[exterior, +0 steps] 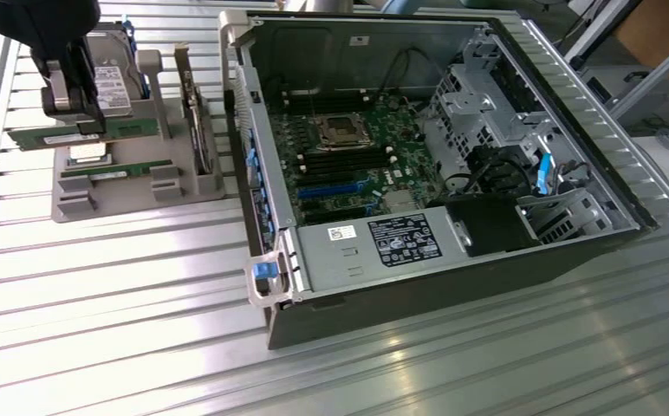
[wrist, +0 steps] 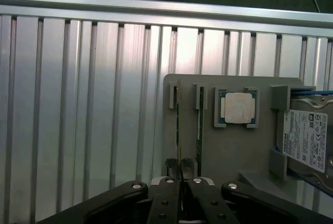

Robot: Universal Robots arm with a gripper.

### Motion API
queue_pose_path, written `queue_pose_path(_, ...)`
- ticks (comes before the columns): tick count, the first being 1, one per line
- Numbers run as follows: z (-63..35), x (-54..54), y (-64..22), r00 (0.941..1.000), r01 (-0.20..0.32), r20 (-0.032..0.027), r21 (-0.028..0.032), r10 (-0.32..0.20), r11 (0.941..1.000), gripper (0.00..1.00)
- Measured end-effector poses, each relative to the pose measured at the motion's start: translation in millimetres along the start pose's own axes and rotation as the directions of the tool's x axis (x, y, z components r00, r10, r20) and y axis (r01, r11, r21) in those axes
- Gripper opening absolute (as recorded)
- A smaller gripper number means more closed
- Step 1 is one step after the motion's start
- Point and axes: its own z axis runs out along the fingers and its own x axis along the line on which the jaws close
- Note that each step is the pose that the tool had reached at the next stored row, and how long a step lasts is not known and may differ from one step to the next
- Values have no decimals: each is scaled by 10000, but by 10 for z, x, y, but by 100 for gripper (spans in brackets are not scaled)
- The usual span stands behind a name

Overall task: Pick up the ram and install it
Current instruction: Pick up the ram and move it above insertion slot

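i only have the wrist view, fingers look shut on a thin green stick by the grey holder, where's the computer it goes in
Observer: The open computer case lies close beside the grey holder, on the exterior view's right of it.
Operator: any stick in the board yet
Observer: None that I can see. The long dark slots beside the processor socket look bare.
Operator: which stick do i have
Observer: The gripper is shut on the ram stick, the upper of two green sticks in the exterior view. The second stick lies in the holder below it.
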Motion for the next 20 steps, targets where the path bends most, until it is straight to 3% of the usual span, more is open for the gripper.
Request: queue_pose_path(20,-212,-2,10,10000,0,0,0,0,10000,12)
